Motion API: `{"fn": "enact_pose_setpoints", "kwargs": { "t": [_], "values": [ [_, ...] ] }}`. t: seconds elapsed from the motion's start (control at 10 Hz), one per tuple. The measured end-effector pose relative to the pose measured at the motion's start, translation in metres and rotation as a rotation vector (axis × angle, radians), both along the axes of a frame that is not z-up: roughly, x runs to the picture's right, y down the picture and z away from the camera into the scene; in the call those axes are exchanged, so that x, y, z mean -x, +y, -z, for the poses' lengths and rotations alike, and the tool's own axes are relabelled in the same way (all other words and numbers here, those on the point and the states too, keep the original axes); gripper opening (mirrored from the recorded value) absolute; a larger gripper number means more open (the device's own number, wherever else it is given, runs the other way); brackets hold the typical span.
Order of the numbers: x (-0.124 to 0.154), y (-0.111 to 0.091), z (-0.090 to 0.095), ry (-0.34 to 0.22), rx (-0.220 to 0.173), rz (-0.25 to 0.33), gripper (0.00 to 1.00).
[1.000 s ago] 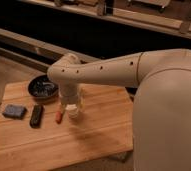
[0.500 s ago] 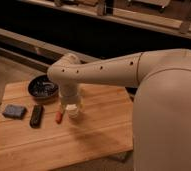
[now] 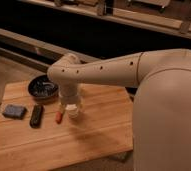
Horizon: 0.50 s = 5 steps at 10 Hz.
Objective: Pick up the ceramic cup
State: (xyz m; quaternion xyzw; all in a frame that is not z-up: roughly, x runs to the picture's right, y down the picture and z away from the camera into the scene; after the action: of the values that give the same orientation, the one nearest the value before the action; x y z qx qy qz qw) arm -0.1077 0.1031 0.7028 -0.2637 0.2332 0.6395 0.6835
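Five things share the table [image 3: 106, 132], and their spread explains the arm's pose. The cup [image 3: 74, 112] stands near the middle of the board, slightly left of centre. The dark bowl [image 3: 32, 93] is just beyond it to the far left. A small red piece [image 3: 59, 117] lies just beside the cup on its left. Further left are a black bar [image 3: 36, 115] and then a blue pad [image 3: 14, 111].

With neighbours packed on the cup's left side, a sideways reach would likely knock something. That seems to be why the arm [image 3: 109, 72] stretches in from the right, above the board, and turns its wrist straight down. The gripper [image 3: 69, 105] hangs from that wrist directly over the cup, low enough that the two pale shapes run together. The wrist hides most of the cup's far side.

I cannot tell how wide the gripper is set, nor whether it already has hold of the cup. The cup appears to rest on the wood, upright, so I judge the lift not yet made.

A glossy, round cup gives little to bite on. A grasp across the rim or the wall would need to be centred, or the cup could squirt out toward the red piece. The bowl is wider and darker and stands apart from the gripper, so there is small risk of mistaking it.
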Motion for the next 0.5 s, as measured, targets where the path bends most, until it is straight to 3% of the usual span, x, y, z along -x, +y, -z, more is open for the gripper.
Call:
{"fn": "enact_pose_setpoints", "kwargs": {
  "t": [0.2, 0.5],
  "values": [
    [0.0, -0.001, 0.0, 0.0, -0.004, -0.001, 0.65],
    [-0.007, -0.033, -0.005, 0.037, -0.112, -0.125, 0.65]
  ]
}}
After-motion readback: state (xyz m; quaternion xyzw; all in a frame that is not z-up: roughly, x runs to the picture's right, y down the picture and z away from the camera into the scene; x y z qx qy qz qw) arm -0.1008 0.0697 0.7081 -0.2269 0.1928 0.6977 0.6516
